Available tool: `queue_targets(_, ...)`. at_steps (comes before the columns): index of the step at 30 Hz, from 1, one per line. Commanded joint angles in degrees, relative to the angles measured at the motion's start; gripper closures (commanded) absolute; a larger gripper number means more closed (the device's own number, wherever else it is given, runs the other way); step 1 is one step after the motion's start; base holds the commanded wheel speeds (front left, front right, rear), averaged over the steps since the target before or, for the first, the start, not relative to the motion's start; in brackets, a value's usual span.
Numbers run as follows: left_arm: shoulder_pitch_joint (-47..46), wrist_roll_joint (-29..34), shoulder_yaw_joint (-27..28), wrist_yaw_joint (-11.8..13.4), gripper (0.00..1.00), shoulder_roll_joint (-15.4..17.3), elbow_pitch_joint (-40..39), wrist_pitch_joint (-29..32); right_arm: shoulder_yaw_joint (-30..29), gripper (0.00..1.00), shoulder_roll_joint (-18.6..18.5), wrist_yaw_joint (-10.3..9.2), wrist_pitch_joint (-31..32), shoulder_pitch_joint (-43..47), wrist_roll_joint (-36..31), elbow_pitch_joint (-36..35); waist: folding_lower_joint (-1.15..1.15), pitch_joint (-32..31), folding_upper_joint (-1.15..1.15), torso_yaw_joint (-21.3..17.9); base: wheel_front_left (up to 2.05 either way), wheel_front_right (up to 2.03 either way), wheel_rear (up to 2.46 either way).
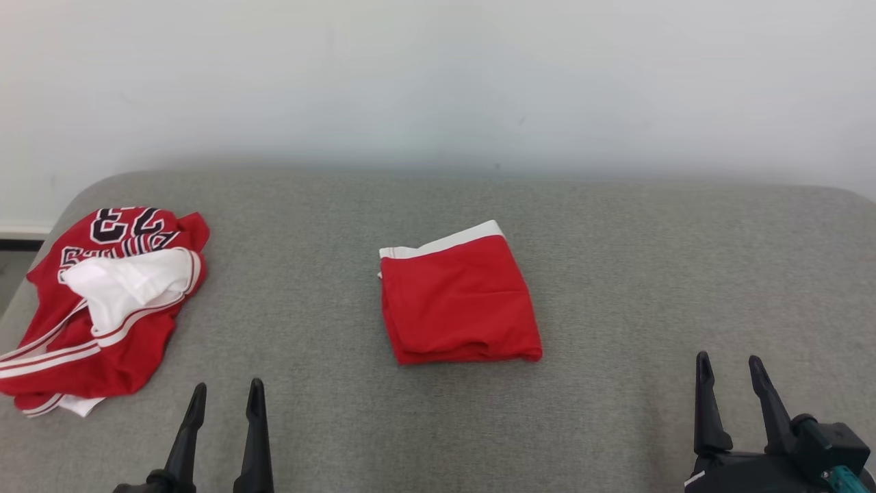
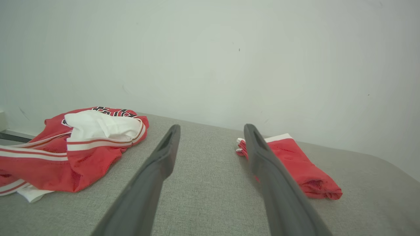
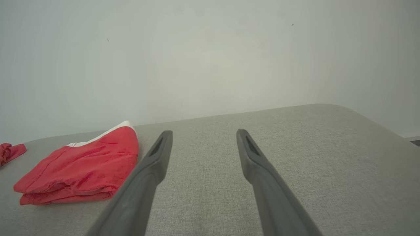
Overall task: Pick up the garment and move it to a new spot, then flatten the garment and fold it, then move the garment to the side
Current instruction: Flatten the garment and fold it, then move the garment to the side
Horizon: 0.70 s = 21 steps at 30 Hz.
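Meanwhile, my left gripper [image 1: 228,385] and right gripper [image 1: 728,358] both hung released and empty; folded red shorts [image 1: 458,305] lay ahead on the grey worktop [image 1: 650,274], crumpled jersey [image 1: 102,308] far left.

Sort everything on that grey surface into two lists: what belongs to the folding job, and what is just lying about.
Job in hand:
folded red shorts, mid-surface, likely not yet moved aside
left claw, open
right claw, open

Lying about:
crumpled red jersey, at the left edge; may be the next garment
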Motion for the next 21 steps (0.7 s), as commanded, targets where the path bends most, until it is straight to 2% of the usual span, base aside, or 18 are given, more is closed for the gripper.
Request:
queue_targets(1,1.1,1.1,0.6,-0.4,0.00,-0.2,0.3,-0.2,0.3,0.00,0.0,0.15,-0.1,1.0,0.1,0.3,0.01,-1.0,0.00,-2.0,0.00,0.00,0.00)
queue_targets(12,2.5,3.5,1.4,-0.8,0.00,-0.2,2.9,-0.2,1.5,0.00,0.0,0.15,0.1,0.7,0.1,2.7,0.01,-1.1,0.00,-3.9,0.00,0.00,0.00)
queue_targets(21,1.4,3.1,-0.3,-0.8,0.00,-0.3,4.6,-0.2,1.2,0.00,0.0,0.15,0.1,0.6,0.1,3.3,0.01,-1.0,0.00,-3.3,0.00,0.00,0.00)
